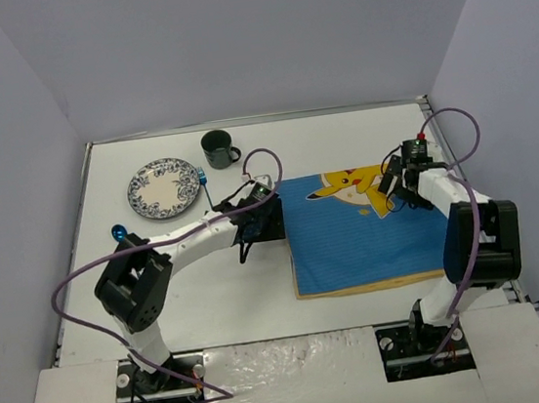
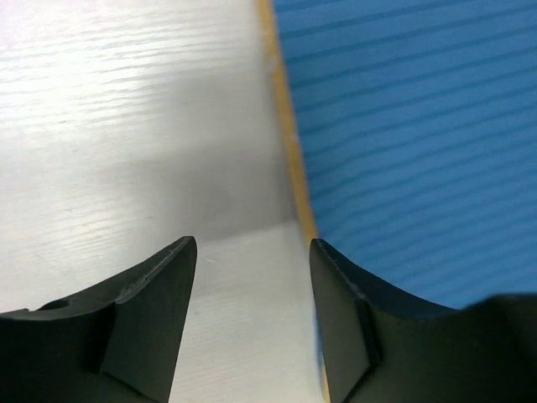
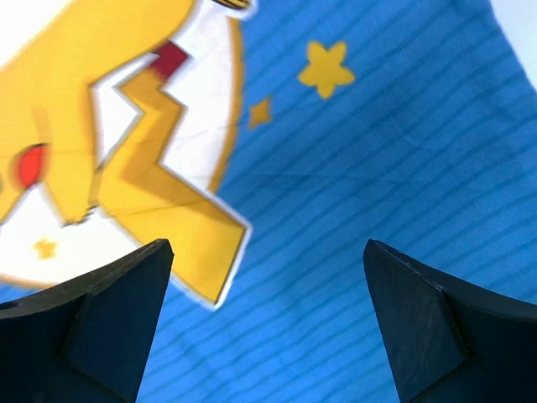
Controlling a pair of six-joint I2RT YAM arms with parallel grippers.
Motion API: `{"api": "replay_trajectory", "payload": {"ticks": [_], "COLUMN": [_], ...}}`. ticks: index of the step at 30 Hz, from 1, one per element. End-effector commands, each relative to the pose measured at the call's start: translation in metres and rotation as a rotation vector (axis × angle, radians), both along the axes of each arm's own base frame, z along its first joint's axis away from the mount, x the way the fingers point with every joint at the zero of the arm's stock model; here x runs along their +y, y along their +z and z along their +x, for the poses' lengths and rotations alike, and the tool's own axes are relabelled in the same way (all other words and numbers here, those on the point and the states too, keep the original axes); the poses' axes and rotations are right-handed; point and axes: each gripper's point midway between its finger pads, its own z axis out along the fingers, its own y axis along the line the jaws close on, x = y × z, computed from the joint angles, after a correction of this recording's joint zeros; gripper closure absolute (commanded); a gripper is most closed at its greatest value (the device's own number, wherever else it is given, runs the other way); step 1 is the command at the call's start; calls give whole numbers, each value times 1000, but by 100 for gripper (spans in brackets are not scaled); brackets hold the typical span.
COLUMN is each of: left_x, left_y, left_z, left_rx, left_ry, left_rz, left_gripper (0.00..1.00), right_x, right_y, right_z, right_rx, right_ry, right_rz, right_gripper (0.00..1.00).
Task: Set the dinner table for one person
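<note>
One plate (image 1: 163,187), one mug (image 1: 218,149), overhead only

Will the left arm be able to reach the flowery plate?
Probably yes. The plate sits uncovered on the table near the left arm, whose fingers are open and empty; a mug and a couple of blue things lie near it.

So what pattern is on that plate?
The plate has a blue ornate rim around a cream centre; top view.

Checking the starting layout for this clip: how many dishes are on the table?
2: a patterned plate at the far left of the table, and a dark mug just beyond it, to its right. Others could be hidden.
</note>
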Motion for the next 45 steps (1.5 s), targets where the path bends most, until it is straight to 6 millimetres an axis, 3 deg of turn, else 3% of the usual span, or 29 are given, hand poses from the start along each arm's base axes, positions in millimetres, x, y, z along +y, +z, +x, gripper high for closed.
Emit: {"api": "replay_trajectory", "payload": {"ticks": [1,2,3,6,10,13,17,19,23,34,40,45], "left_x": [-41,-44,-49,-64,-81,-81,-72,-69,-67,-41,-17,-7], "left_y": [65,67,67,65,51,36,24,22,17,-11,-18,16], "left_z": [5,3,-1,-11,-25,-34,-40,-42,-46,-56,-52,-41], "left_rx": [-132,-127,-115,-87,-14,43,71,78,100,165,156,67], "left_ry": [-119,-130,-149,-197,-245,-253,-238,-237,-248,-243,-200,-184], "left_rz": [-227,-244,-273,-336,-381,-369,-334,-326,-309,-167,-57,-28], "left_gripper": [51,51,56,62,69,77,81,82,82,82,83,83], "right_x": [13,14,29,61,111,133,149,155,165,154,148,148], "right_y": [58,59,72,81,78,61,40,33,13,-55,-64,-59], "right_z": [12,13,12,8,-1,-8,-19,-24,-34,-62,-71,-70], "right_rx": [-164,-167,-209,-245,-247,-223,-180,-165,-129,67,94,80], "right_ry": [60,65,115,205,327,362,384,396,407,335,311,315], "right_rz": [25,25,66,148,221,287,329,336,357,335,314,312], "right_gripper": [6,6,9,17,41,63,88,95,100,100,100,100]}}
